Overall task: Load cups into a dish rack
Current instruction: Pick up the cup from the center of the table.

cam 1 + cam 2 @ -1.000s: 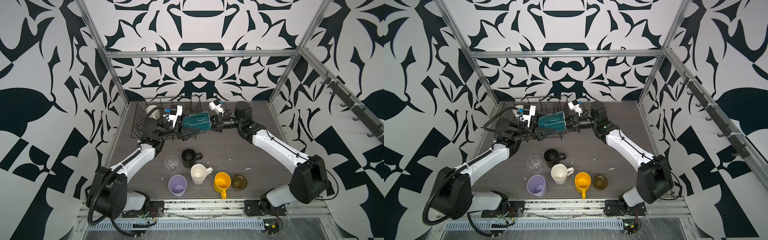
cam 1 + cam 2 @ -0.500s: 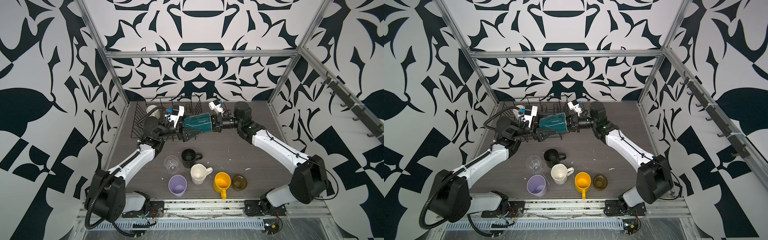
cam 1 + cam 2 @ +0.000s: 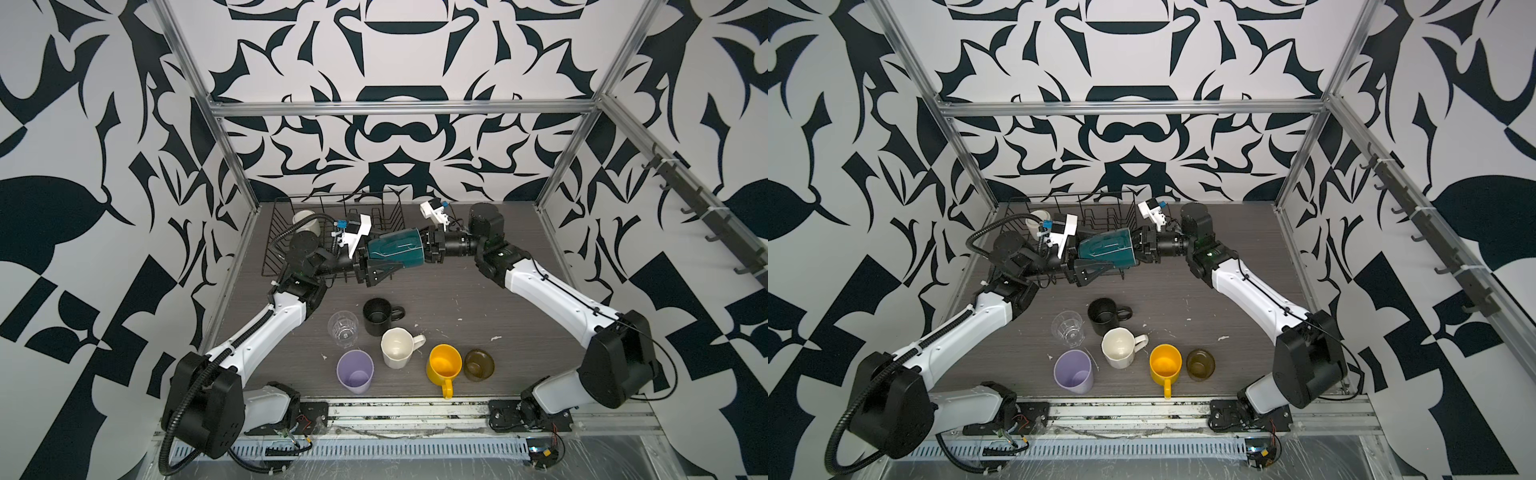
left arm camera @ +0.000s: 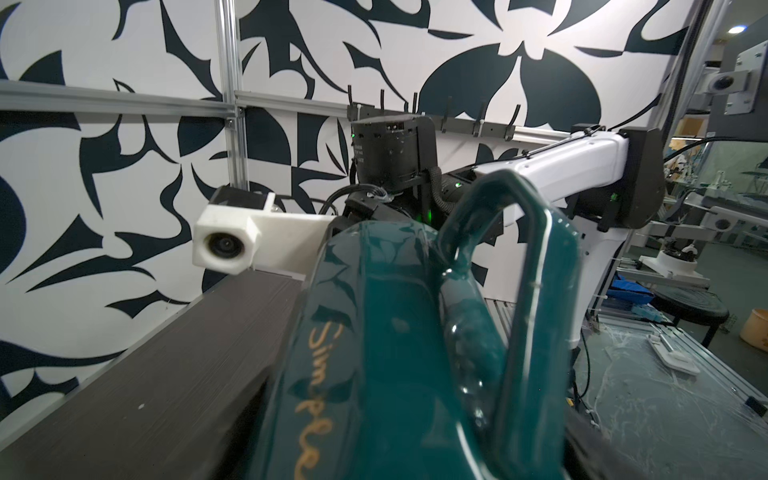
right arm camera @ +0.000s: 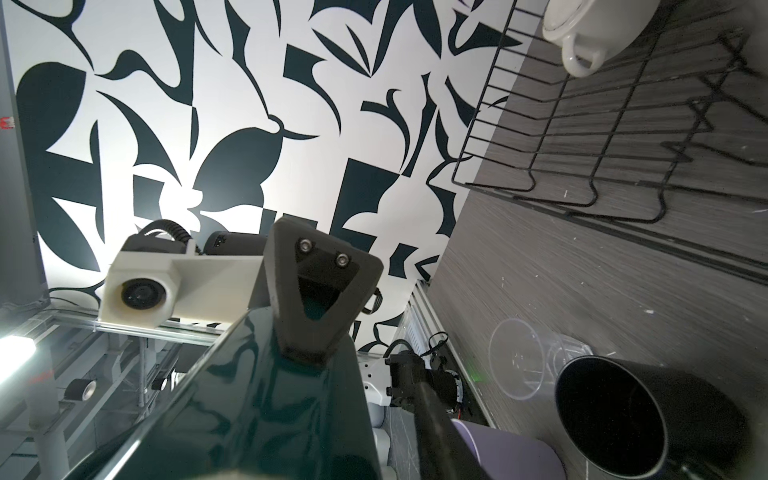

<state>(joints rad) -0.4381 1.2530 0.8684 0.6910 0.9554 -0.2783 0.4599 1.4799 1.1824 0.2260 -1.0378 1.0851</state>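
Teal mug (image 3: 392,249) is off the counter (image 3: 478,299), lying on its side in the air between the two arms, over the front edge of the dish rack (image 3: 384,218); same in both top views (image 3: 1106,249). Left hand (image 3: 374,258) is clamped on the narrower end of the mug. In the right wrist view one of its fingers (image 5: 316,299) is pressed flat on the glossy teal side. Right hand (image 3: 430,249) sits at the wider end of the mug. Its jaws are hidden by the mug body, so I can't tell how far apart they are or whether they grip. In the left wrist view the mug handle (image 4: 498,249) faces the camera, with gold lettering along the side. One white mug (image 3: 306,222) is inside the rack at its far left corner, mouth down as far as the right wrist view shows (image 5: 590,29). Standing upright on the counter near the front: black mug (image 3: 377,316), clear glass (image 3: 343,328) just beside it, cream mug (image 3: 397,348), lilac tumbler (image 3: 354,371), yellow mug (image 3: 444,365), olive-brown glass (image 3: 478,364) just beside the yellow one.
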